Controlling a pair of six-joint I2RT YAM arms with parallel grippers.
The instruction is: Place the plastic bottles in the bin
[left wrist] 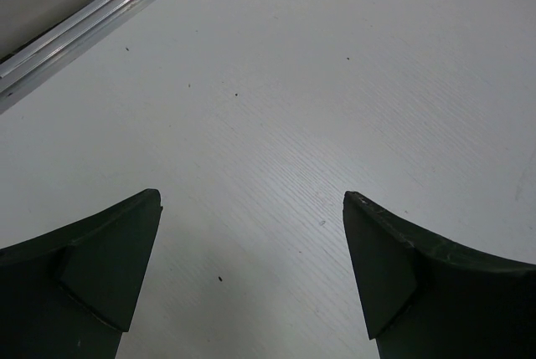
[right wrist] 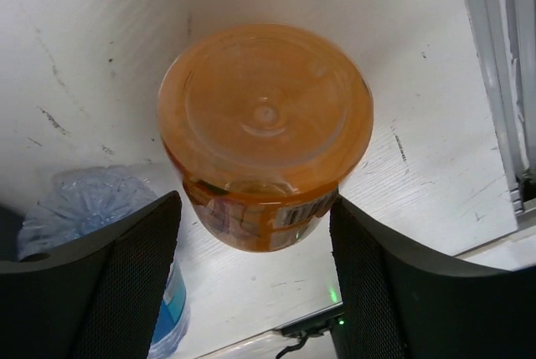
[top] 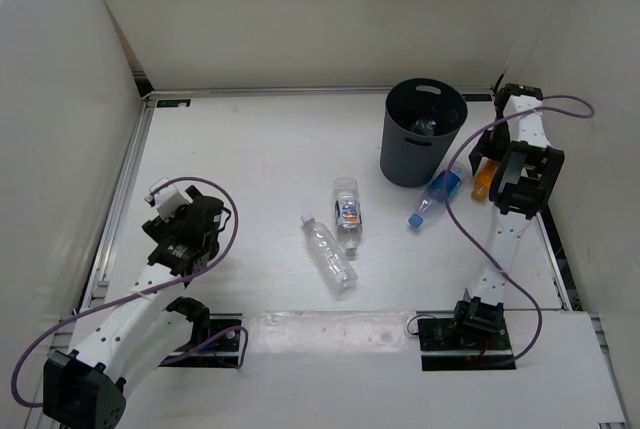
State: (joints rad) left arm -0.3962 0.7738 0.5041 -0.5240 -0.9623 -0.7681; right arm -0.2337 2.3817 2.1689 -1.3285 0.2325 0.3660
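The orange bottle (right wrist: 264, 133) sits at the right of the top view, just right of the bin (top: 424, 131) and beside the blue-tinted bottle (top: 433, 199), which lies on the bench (top: 250, 149) with its cap pointing to the lower left. In the right wrist view the orange bottle shows its base to the camera, so its long axis runs away from the wrist, roughly in line with the fingers. The right hand (right wrist: 255, 202) straddles it, one finger at each side of the body. The fingers are spread wide and close against the bottle, but I cannot tell whether they press on it.

The bin's mouth lies up and to the left of this hand in the top view. Judging by that, the coming move is a short carry that way, and the right arm is plainly the nearer one.

The labelled bottle (top: 347, 214) and the plain bottle (top: 328, 254) lie mid-frame, between the two arms. The left hand (left wrist: 251, 198) hangs over bare bench at the left, fingers apart and holding nothing.
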